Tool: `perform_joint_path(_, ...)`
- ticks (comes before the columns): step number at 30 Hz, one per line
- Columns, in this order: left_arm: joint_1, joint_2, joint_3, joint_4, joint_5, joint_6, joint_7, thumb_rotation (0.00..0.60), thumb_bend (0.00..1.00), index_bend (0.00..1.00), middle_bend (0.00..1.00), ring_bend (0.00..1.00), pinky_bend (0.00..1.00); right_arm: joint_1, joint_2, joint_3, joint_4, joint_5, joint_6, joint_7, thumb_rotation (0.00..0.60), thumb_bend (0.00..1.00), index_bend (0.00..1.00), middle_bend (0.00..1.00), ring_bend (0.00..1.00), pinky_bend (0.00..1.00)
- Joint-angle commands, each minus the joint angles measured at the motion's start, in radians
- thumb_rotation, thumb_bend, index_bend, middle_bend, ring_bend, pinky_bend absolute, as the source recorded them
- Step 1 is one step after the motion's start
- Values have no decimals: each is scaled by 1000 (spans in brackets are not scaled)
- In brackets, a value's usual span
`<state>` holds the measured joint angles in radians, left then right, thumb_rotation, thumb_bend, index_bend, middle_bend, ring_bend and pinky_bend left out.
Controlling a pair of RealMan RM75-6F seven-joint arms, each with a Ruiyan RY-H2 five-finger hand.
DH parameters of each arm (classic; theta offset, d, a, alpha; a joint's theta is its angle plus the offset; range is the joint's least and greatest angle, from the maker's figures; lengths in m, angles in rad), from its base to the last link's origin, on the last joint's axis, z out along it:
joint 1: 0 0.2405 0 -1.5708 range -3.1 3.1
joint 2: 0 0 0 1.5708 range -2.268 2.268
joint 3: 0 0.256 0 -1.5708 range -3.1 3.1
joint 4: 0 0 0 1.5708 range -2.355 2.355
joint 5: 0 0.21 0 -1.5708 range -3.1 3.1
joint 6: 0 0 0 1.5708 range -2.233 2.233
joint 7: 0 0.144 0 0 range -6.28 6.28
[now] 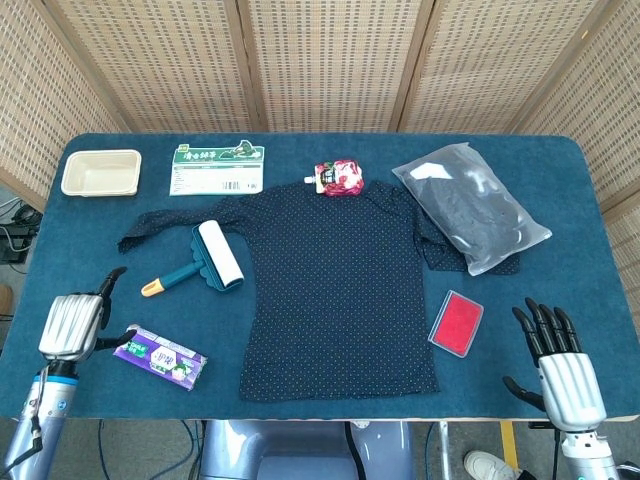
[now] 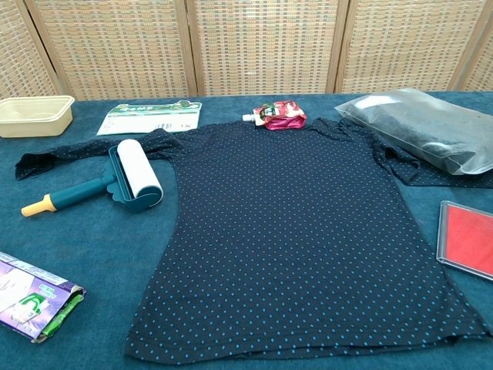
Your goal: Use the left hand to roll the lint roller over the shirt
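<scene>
We found the roller (image 1: 208, 259) lying on the tabletop (image 1: 90, 235) beside the shirt (image 1: 340, 290). Our left hand (image 1: 72, 325) hovered empty with fingers apart; our right hand (image 1: 558, 368) likewise, fingers spread.

Shirt (image 1: 340, 290) spread flat mid-table (image 1: 600, 250), other items ringed around it.
Lint roller (image 1: 205, 260) lies just left of the shirt body, in front of the left sleeve, handle pointing toward the near-left. Packet (image 1: 161, 356) sits near the front-left edge, left hand (image 1: 72, 326) just left of it. Tray (image 1: 101, 172) at far-left corner, card (image 1: 217, 168) to its right. Pouch (image 1: 339, 179) touches the collar at the back. Bag (image 1: 470, 205) lies on the right sleeve. Flat case (image 1: 456, 323) sits right of the hem; right hand (image 1: 560, 375) at the near-right edge.
</scene>
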<state>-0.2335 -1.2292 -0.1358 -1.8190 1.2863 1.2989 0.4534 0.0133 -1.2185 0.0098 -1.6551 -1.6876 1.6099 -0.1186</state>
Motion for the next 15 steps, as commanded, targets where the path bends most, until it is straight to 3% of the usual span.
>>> perform_joint_path(1, -43, 14, -30, -14, -74, -60, 10, 600, 9, 302, 865, 727, 683, 0, 1, 1, 0, 1, 0, 2, 600, 61, 0, 0, 0, 0)
perform_joint_path(5, -99, 6, -66, 1, -202, -127, 52, 600, 10, 360, 874, 733, 688, 1, 1, 2, 2, 7, -4, 7, 600, 61, 0, 0, 0, 0)
perform_joint_path(15, -214, -41, -108, 80, -437, -198, 150, 600, 73, 372, 874, 734, 690, 3, 1, 2, 4, 9, -8, 10, 600, 61, 0, 0, 0, 0)
